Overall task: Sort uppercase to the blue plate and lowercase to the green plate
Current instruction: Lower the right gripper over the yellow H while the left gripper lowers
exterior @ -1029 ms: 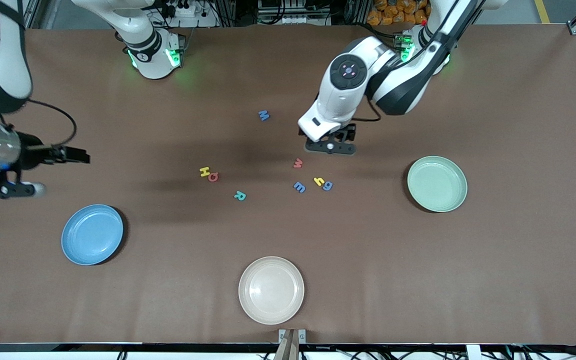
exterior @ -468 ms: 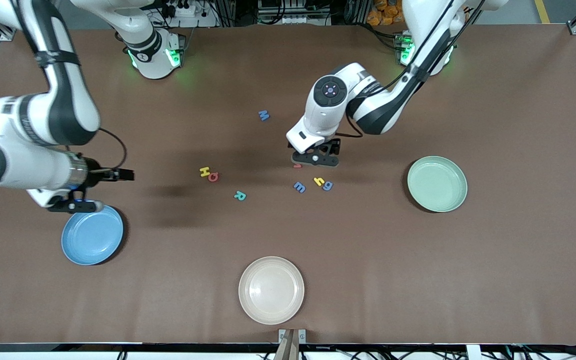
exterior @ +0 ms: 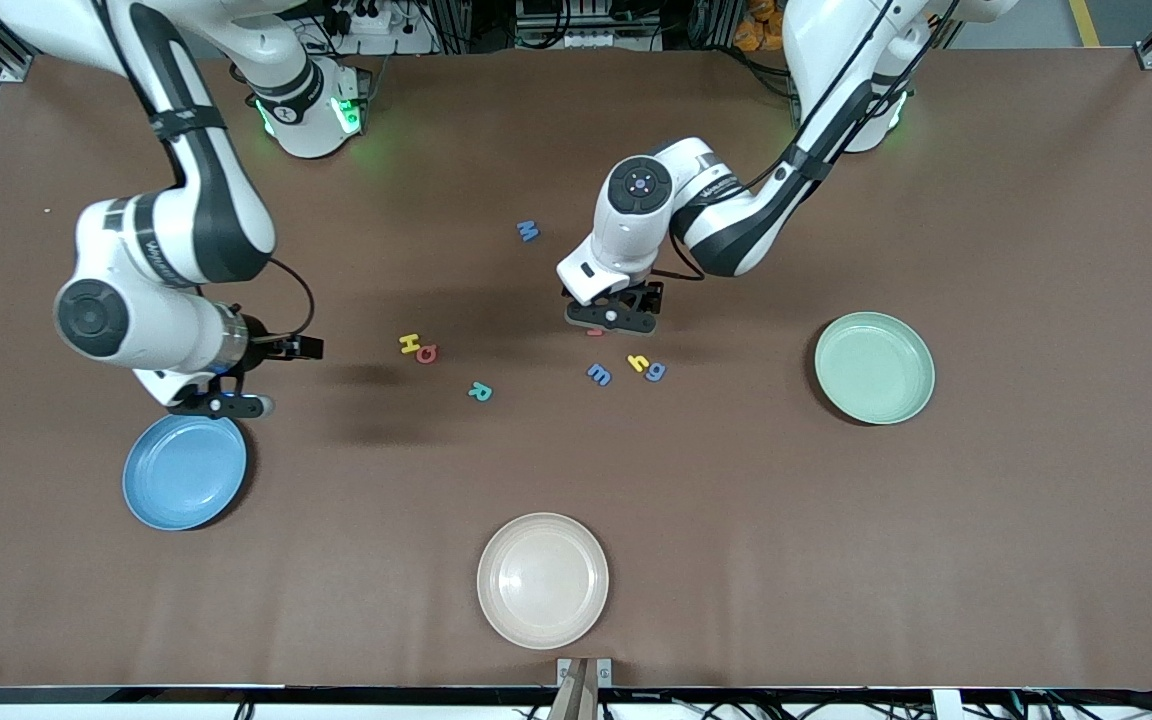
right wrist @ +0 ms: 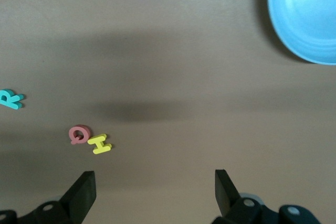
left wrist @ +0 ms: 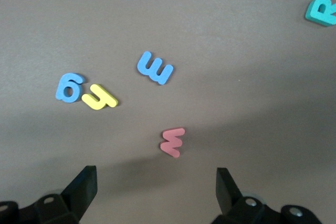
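Observation:
My left gripper (exterior: 611, 318) is open and empty, low over the red w (exterior: 595, 331), which it mostly hides in the front view. In the left wrist view the red w (left wrist: 173, 141) lies just ahead of the open left gripper (left wrist: 156, 187), with blue m (left wrist: 155, 67), yellow h (left wrist: 100, 98) and blue g (left wrist: 69, 86) past it. My right gripper (exterior: 221, 405) is open and empty over the table at the blue plate's (exterior: 184, 470) rim. Yellow H (exterior: 409, 343), red Q (exterior: 426, 352), teal R (exterior: 478, 392) and blue M (exterior: 527, 231) lie mid-table. The green plate (exterior: 874, 367) is empty.
A cream-white plate (exterior: 542, 579) sits near the table's front edge. The right wrist view shows the right gripper (right wrist: 152, 190), Q (right wrist: 79, 134), H (right wrist: 99, 144), R (right wrist: 9, 98) and part of the blue plate (right wrist: 307, 14).
The left gripper has come down over the red w, covering most of it. The right arm has swung in from the table's end to the blue plate's rim.

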Tool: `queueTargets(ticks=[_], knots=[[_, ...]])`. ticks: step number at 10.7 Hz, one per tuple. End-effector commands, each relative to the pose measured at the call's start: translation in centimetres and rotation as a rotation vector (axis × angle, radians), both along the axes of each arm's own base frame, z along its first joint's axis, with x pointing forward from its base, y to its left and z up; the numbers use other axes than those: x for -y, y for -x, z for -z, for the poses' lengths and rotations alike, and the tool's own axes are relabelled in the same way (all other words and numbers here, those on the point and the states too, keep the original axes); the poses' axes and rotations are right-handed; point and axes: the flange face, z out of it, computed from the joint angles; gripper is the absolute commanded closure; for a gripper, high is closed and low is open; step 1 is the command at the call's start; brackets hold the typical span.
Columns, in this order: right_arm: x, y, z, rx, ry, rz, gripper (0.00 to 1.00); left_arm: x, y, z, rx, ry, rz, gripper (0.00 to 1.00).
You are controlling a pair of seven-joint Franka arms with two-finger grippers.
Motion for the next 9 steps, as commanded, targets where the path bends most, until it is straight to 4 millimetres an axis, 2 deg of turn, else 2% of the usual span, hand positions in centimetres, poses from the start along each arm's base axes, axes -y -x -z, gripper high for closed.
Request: queueTargets(ticks=[1, 2, 5, 6, 9], knots=[[-3.8, 2.8, 2.0, 0.040, 0.009, 0.045, 0.00, 1.0, 0.3, 2.3, 0.040, 0.010, 0.034, 0.00], [-4.9, 3.7, 3.2, 0.044, 0.017, 0.055, 0.00, 1.6, 1.0, 2.6, 0.040, 0.018, 0.040, 0.00], [-5.9, 6.3, 7.2, 0.090, 0.012, 0.044, 0.00, 1.9, 1.4, 4.6, 0.055, 0.025, 0.050, 0.00], [-7.2, 7.1, 8.0, 0.102, 0.010, 0.018, 0.00, 1.9, 1.4, 4.7, 0.069, 0.023, 0.056, 0.00], [-8.9, 7.9, 10.1, 0.112, 0.011, -0.017, 0.00, 2.4, 2.4, 6.0, 0.074, 0.004, 0.069, 0.00]])
